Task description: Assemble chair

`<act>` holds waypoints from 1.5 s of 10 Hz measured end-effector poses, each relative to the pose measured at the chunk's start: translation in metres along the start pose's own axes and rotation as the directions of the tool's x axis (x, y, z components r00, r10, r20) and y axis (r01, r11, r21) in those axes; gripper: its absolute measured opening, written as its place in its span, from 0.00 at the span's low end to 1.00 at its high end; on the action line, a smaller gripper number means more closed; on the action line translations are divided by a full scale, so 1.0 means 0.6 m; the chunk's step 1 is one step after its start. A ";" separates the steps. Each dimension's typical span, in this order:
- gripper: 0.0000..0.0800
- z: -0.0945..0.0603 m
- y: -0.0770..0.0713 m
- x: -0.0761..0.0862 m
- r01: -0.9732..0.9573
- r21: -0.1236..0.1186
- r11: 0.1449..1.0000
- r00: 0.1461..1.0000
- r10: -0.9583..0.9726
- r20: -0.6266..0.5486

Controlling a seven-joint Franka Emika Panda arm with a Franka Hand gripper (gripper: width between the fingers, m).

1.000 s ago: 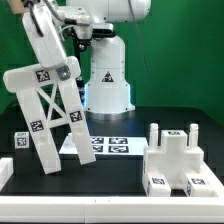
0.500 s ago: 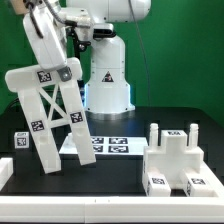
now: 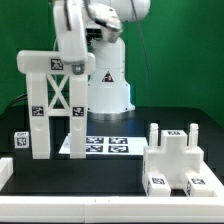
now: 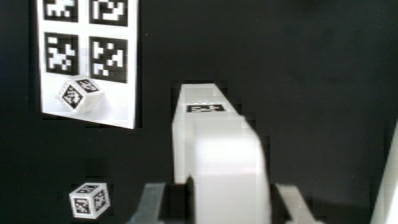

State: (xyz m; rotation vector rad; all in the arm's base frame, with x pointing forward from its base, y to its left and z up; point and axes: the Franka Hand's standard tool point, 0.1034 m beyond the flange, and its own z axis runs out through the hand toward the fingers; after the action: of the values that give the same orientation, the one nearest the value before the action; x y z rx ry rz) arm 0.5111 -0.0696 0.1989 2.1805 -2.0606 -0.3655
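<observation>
The tool (image 3: pixel 72 66) pinches the top bar of a white plastic frame with two legs and crossed braces (image 3: pixel 38 125). This frame stands upright at the exterior view's left, over the black counter (image 3: pixel 110 175). I cannot tell if its feet touch it. A blocky white plastic seat part with two posts (image 3: pixel 175 158) rests well apart, at the exterior view's right.

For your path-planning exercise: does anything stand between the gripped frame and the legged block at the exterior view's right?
Nothing upright. Between the frame and the block only the flat marker board lies on the table.
</observation>
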 end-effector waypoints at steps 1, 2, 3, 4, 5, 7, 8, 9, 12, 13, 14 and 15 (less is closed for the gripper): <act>0.15 0.004 0.003 -0.001 0.005 -0.023 1.000 1.000 -0.004 0.019; 0.15 0.005 -0.003 0.001 0.008 -0.001 1.000 1.000 -0.008 0.014; 0.15 0.005 -0.006 -0.001 0.014 0.010 1.000 1.000 -0.014 0.013; 0.15 0.005 -0.015 -0.001 0.021 0.069 0.997 1.000 -0.022 0.011; 0.15 0.005 -0.017 -0.001 0.025 0.121 0.992 1.000 -0.026 0.010; 0.15 0.008 -0.021 -0.001 0.027 0.231 0.973 0.999 -0.030 0.010; 0.15 0.006 -0.029 0.002 0.030 0.304 0.952 0.999 -0.033 0.005; 0.15 0.008 -0.030 0.005 0.028 0.368 0.929 1.000 -0.030 0.002; 0.15 0.015 -0.035 0.017 0.041 0.499 0.866 0.999 -0.034 -0.023; 0.15 0.017 -0.035 0.023 0.046 0.553 0.832 0.999 -0.031 -0.037; 0.15 0.020 -0.033 0.026 0.060 0.586 0.808 0.998 -0.037 -0.050; 0.15 0.017 -0.030 0.035 0.064 0.637 0.768 0.997 -0.024 -0.071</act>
State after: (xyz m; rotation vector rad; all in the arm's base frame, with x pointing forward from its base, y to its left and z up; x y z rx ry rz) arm 0.5268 -0.0884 0.1827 2.5354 -2.3424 0.4868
